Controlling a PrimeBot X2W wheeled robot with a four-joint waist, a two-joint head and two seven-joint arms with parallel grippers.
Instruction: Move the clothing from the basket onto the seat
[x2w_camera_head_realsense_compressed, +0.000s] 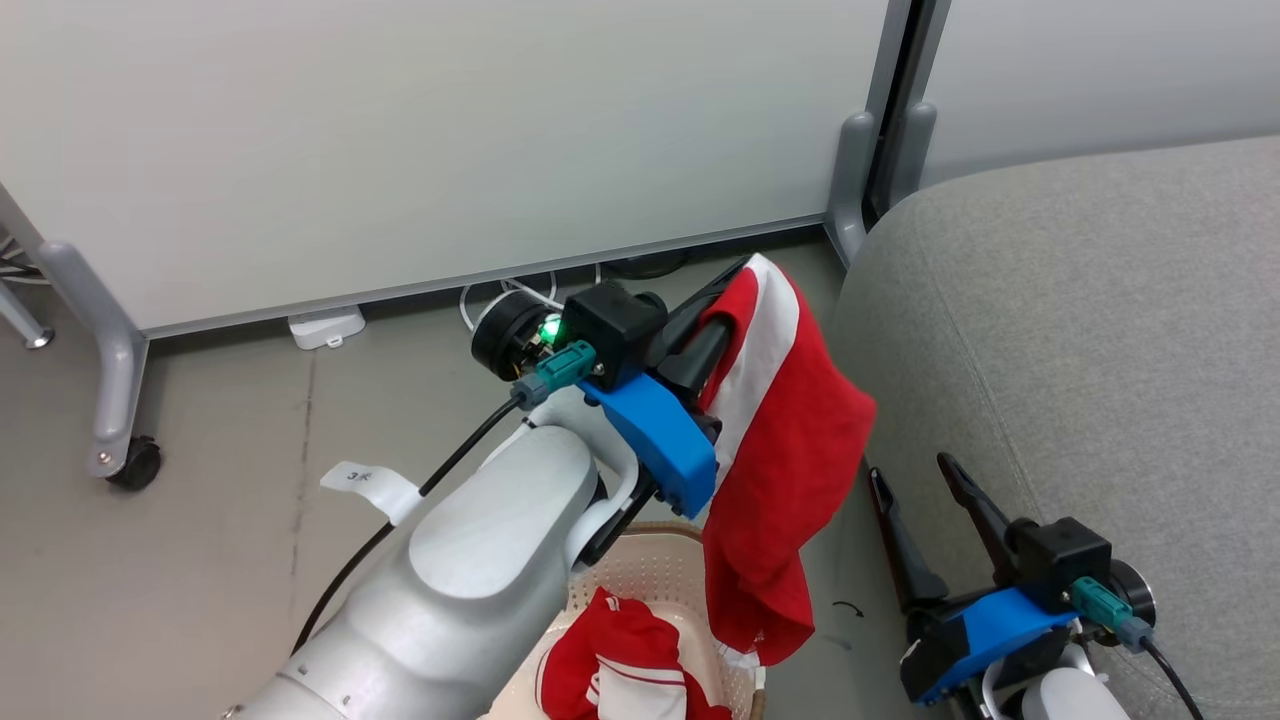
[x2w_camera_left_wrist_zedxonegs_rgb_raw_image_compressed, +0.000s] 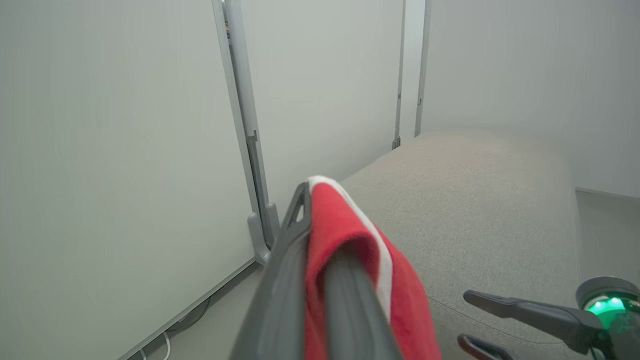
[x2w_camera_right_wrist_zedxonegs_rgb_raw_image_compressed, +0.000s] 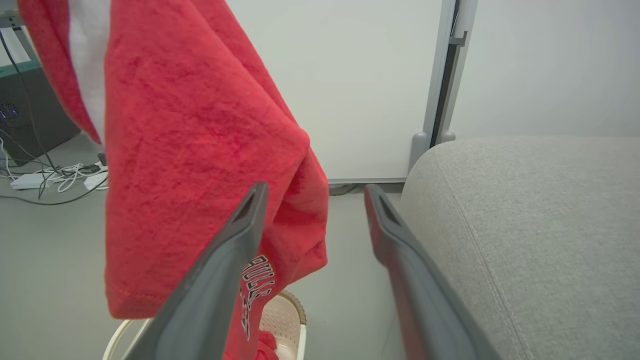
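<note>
With the left claw (x2w_camera_head_realsense_compressed: 733, 287) clamped on the soft red white-striped garment (x2w_camera_head_realsense_compressed: 790, 450) hanging below it over the cream perforated plastic basket (x2w_camera_head_realsense_compressed: 645, 575), hold it near its present place until the open right claw beside the light grey fabric seat (x2w_camera_head_realsense_compressed: 1100, 330) comes in and closes on it, then release.
</note>
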